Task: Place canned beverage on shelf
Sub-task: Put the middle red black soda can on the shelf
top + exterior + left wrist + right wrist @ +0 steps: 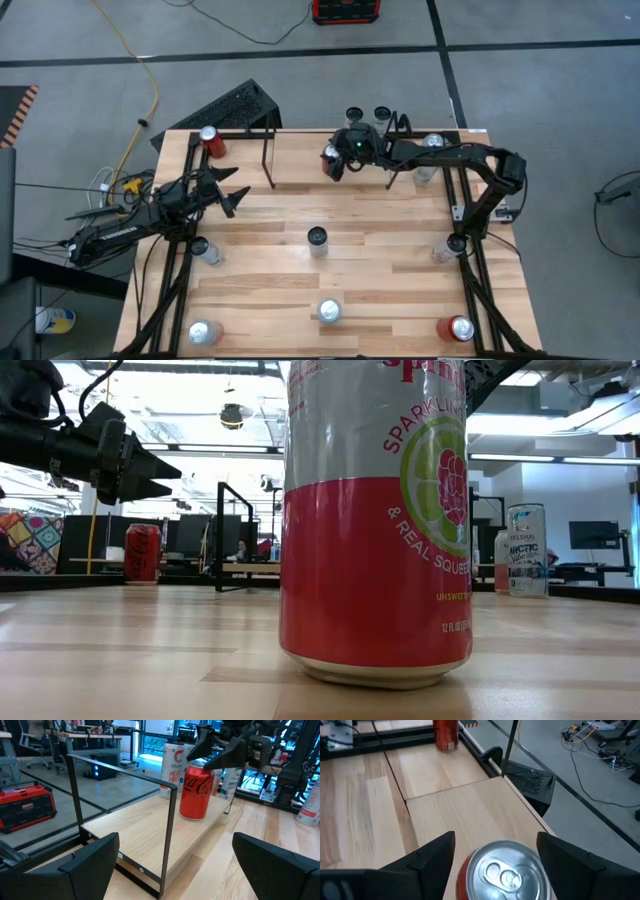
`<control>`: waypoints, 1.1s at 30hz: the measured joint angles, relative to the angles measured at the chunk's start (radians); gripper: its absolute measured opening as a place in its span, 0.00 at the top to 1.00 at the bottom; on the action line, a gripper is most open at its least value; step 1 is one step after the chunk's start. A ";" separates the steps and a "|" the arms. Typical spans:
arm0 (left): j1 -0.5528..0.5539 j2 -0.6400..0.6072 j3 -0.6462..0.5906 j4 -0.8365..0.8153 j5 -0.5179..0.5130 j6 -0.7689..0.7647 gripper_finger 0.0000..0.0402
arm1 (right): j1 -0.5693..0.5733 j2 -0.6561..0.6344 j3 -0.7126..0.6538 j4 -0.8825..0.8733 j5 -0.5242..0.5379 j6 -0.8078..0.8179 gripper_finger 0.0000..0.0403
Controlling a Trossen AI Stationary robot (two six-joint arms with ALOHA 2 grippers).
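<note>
The shelf [150,825] is a light wood board with thin black rod uprights at the table's far edge; it also shows in the high view [300,150]. A red Coca-Cola can [196,790] stands upright on its board, with white cans [172,767] beside it. My right gripper [495,855] is open just above that can's silver top [502,870], with a finger on either side of it and a gap showing. In the high view it [335,165] covers most of the can. My left gripper [238,195] is open and empty at the table's left, facing the shelf.
Several other cans stand on the table: a red one at the far left corner [210,140], one in the middle [317,240], and others near the front [328,312] and the sides [447,248]. A pink can [375,520] fills the low view. Black rails [175,280] run along both sides.
</note>
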 joint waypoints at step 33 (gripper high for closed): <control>0.000 0.000 0.000 0.000 0.000 0.000 0.07 | 0.198 -0.421 -0.486 0.447 0.134 -0.165 0.25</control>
